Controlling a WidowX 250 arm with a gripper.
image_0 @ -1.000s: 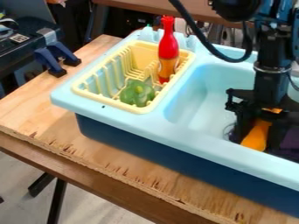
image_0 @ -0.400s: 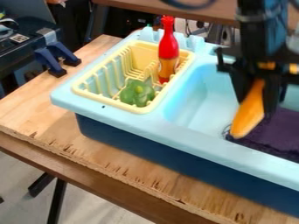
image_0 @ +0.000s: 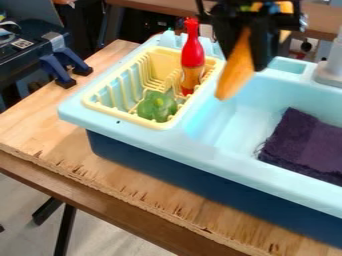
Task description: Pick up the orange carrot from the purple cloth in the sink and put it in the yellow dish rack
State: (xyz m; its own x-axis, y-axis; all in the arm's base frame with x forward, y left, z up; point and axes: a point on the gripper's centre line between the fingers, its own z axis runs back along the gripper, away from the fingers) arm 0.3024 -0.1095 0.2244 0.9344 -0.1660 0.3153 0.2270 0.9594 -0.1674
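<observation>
- Clock directions take 12 as the top edge of the camera view.
- Over the last second the gripper [image_0: 244,57] has risen from low in the basin and swung towards 11 o'clock, bringing the orange toy [image_0: 237,70] with it.
- That leaves the toy away from the cloth [image_0: 304,145] and lifted, so the pick-up looks done and the grip seems to have lasted through the swing.
- The jaws are closed in on the toy, one on either side of its upper part; none of its lower part is covered.
- The toy now hangs in the air over the 11 o'clock end of the basin, just to the 3 o'clock side of the rack [image_0: 113,111] and bottle [image_0: 192,55] as seen here, and apart from both.
- Its long axis is steep: the free end points down between 6 and 7 o'clock, the held end up between 12 and 1.
- The free end narrows to a blunt tip; the far end is hidden among the jaws.
- The bottle stands upright in the rack, with the green toy [image_0: 157,106] at its 7 o'clock side.
- The cloth lies crumpled in the basin of the sink [image_0: 267,189], which sits on the wooden tabletop [image_0: 60,140].
</observation>
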